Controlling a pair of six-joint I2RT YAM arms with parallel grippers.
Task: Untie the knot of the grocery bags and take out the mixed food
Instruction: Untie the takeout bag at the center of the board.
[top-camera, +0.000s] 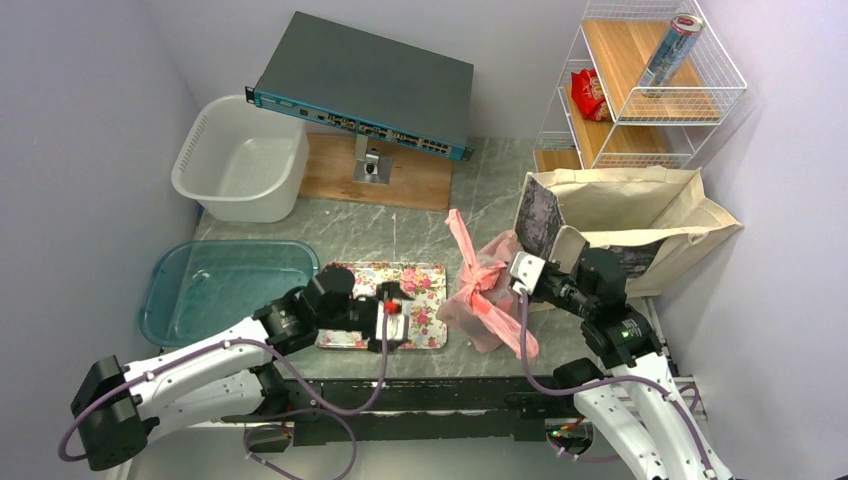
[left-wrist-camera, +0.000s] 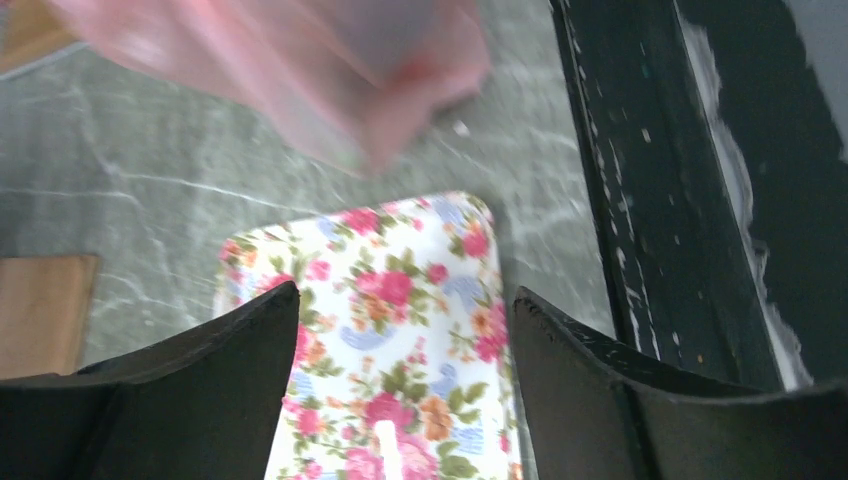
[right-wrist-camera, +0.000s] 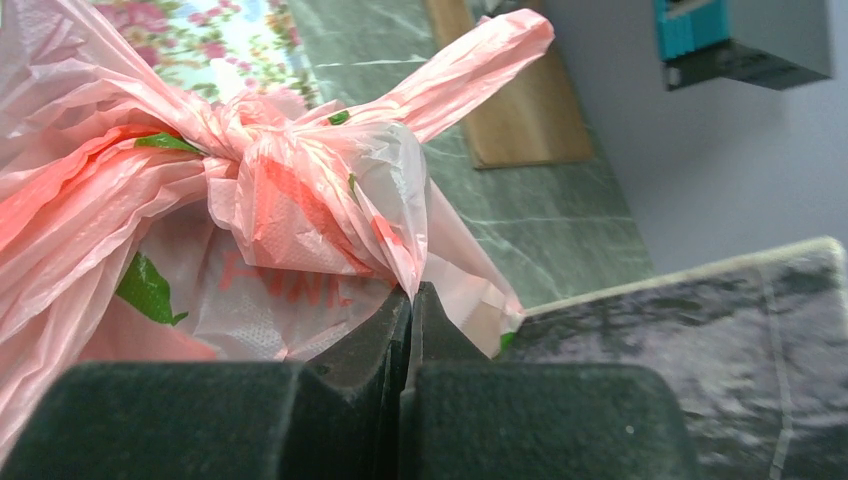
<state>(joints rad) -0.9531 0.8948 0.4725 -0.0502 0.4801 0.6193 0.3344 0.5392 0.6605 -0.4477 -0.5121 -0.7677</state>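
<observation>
The crinkled pink bag (top-camera: 480, 300) lay centre frame, its bunched knot (right-wrist-camera: 290, 170) beside the right gripper (right-wrist-camera: 410, 300), pinched shut on its thin film, while the left gripper (left-wrist-camera: 405, 295) gaped empty over a flowered tray (left-wrist-camera: 420, 250).

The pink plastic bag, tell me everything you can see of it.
The pink plastic bag is thin, crinkled, translucent film with red lettering and green print. Its top is tied in a bunched knot with two long tails sticking out. It sits on the marble table between the floral tray and the canvas tote. The right gripper has its fingers closed on film just below the knot. Contents cannot be made out.
</observation>
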